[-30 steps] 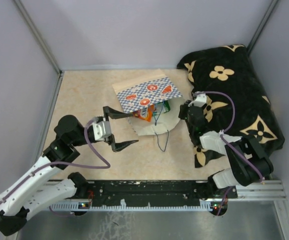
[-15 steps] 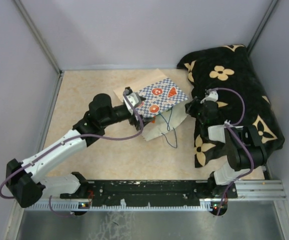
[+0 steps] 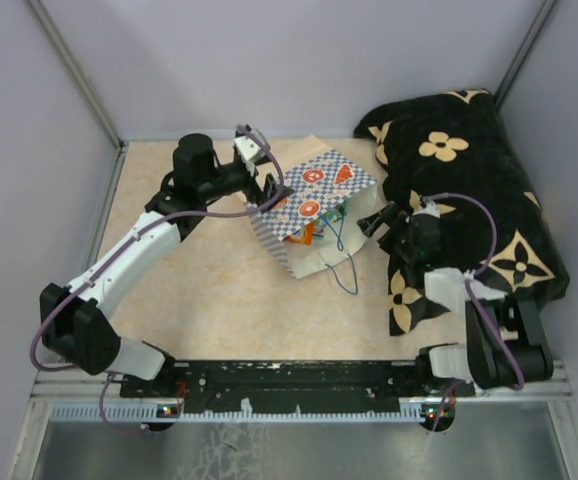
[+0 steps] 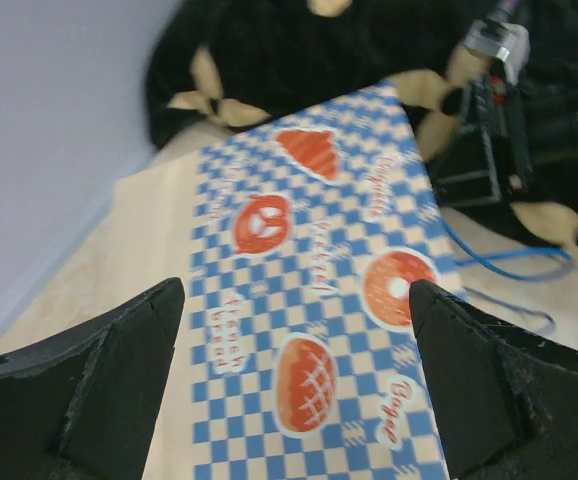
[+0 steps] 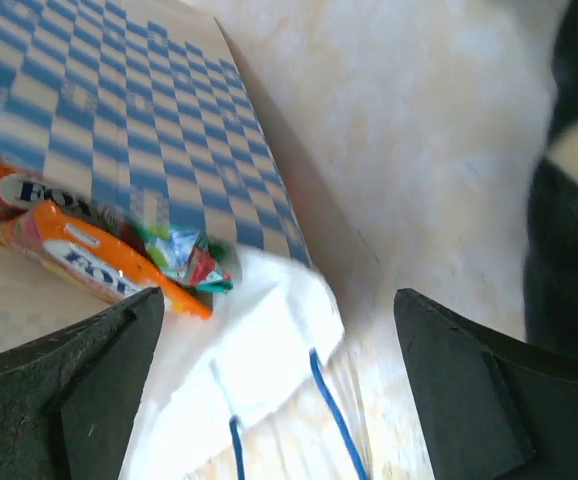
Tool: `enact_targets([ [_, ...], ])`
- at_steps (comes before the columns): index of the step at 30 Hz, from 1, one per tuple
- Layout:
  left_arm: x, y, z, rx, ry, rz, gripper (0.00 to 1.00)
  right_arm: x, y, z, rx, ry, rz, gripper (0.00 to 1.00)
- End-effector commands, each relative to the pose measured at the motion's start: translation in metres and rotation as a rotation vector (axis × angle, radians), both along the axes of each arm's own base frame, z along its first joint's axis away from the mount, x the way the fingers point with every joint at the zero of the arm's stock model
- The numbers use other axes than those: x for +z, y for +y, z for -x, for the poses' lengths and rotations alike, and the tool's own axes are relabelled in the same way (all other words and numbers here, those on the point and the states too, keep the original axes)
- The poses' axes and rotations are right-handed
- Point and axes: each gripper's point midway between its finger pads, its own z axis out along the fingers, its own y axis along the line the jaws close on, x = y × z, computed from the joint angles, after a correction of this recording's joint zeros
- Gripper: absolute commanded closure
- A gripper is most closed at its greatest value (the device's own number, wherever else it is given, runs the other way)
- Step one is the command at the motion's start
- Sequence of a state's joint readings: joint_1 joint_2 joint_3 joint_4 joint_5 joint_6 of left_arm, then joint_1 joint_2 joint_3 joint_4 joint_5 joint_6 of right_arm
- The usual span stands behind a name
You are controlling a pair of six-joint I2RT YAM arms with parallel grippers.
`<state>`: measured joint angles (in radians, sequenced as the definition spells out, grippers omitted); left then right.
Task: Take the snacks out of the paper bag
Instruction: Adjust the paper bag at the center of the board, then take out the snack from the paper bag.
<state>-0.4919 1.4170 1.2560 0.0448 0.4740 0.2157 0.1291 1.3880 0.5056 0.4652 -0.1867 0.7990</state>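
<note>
The paper bag [image 3: 319, 195] lies on its side mid-table, checkered face up, its mouth toward the near right. Snacks [image 3: 314, 232] show in that mouth; the right wrist view shows orange packets [image 5: 79, 250] and a teal-green one [image 5: 184, 255] on the bag's white lining [image 5: 259, 350]. My left gripper [image 3: 266, 193] hovers open over the bag's far-left end, the checkered paper [image 4: 319, 300] spanning between its fingers [image 4: 119, 380]. Just right of the bag's mouth, my right gripper [image 3: 374, 222] is open and holds nothing, with the blue cord handles [image 5: 334, 420] below it.
A black flower-patterned cloth [image 3: 469, 180] fills the right side of the table, and my right arm reaches over it. Grey walls close in the back and both sides. A blue cord loop [image 3: 346, 268] trails onto the table in front of the bag.
My left arm swung from the near left to the bag's far-left end. The right gripper opened. The bag shifted right and its checkered face turned up more.
</note>
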Motion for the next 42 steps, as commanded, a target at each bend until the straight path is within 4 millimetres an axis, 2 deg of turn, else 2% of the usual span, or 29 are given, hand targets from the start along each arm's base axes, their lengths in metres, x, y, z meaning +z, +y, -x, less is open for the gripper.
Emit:
enact_targets([
  [1,-0.006,-0.022,0.069,-0.453,-0.032,-0.056,0.00,-0.005,-0.030,0.039,-0.160,0.057,0.054,0.01],
  [3,0.016,-0.016,0.098,-0.623,-0.095,0.078,0.00,0.000,-0.038,0.051,-0.192,0.035,0.061,0.01],
  [4,0.024,-0.010,0.105,-0.652,-0.118,0.118,0.00,0.004,-0.038,0.056,-0.194,0.024,0.054,0.01],
  [5,0.032,-0.002,0.102,-0.622,-0.115,0.166,0.00,0.011,-0.038,0.060,-0.190,0.003,0.043,0.01],
  [7,0.060,0.012,0.068,-0.440,-0.080,0.273,0.00,0.014,-0.036,0.066,-0.169,0.000,0.050,0.01],
  [10,0.081,0.037,-0.008,-0.057,0.006,0.363,0.00,0.017,-0.035,0.072,-0.147,-0.006,0.073,0.01],
  [13,0.082,0.053,-0.042,0.116,0.001,0.369,0.00,0.015,-0.031,0.077,-0.132,-0.016,0.077,0.01],
  [16,0.079,0.064,-0.061,0.234,0.023,0.401,0.00,0.013,-0.023,0.081,-0.108,-0.022,0.068,0.01],
  [18,0.074,0.066,-0.069,0.267,0.049,0.416,0.00,0.019,-0.009,0.080,-0.044,-0.037,0.058,0.01],
  [20,0.067,0.078,-0.083,0.365,0.067,0.416,0.00,0.027,0.003,0.078,0.016,-0.064,0.070,0.01],
  [24,0.035,0.124,-0.125,0.635,0.048,0.419,0.00,0.041,0.017,0.076,0.095,-0.118,0.100,0.01],
  [26,0.022,0.144,-0.148,0.666,0.088,0.452,0.00,0.039,0.022,0.076,0.132,-0.092,0.129,0.01],
  [27,0.023,0.160,-0.161,0.689,0.085,0.473,0.00,0.039,0.027,0.077,0.156,-0.085,0.131,0.01],
  [29,0.014,0.181,-0.180,0.754,0.053,0.494,0.00,0.040,0.034,0.078,0.187,-0.089,0.113,0.01],
  [32,-0.024,0.201,-0.204,0.886,0.109,0.453,0.00,0.044,0.048,0.081,0.229,-0.142,0.082,0.01],
  [34,-0.046,0.220,-0.206,1.029,0.184,0.496,0.00,0.047,0.059,0.083,0.251,-0.190,0.091,0.01],
  [36,-0.039,0.226,-0.201,1.074,0.176,0.526,0.00,0.049,0.070,0.083,0.261,-0.208,0.111,0.02],
  [39,-0.018,0.212,-0.203,1.086,0.112,0.475,0.00,0.049,0.086,0.084,0.295,-0.196,0.038,0.07],
  [41,-0.007,0.205,-0.208,1.027,0.143,0.537,0.00,0.055,0.095,0.084,0.300,-0.222,-0.047,0.08],
  [42,-0.001,0.195,-0.209,0.938,0.169,0.563,0.00,0.057,0.098,0.084,0.296,-0.231,-0.086,0.10],
])
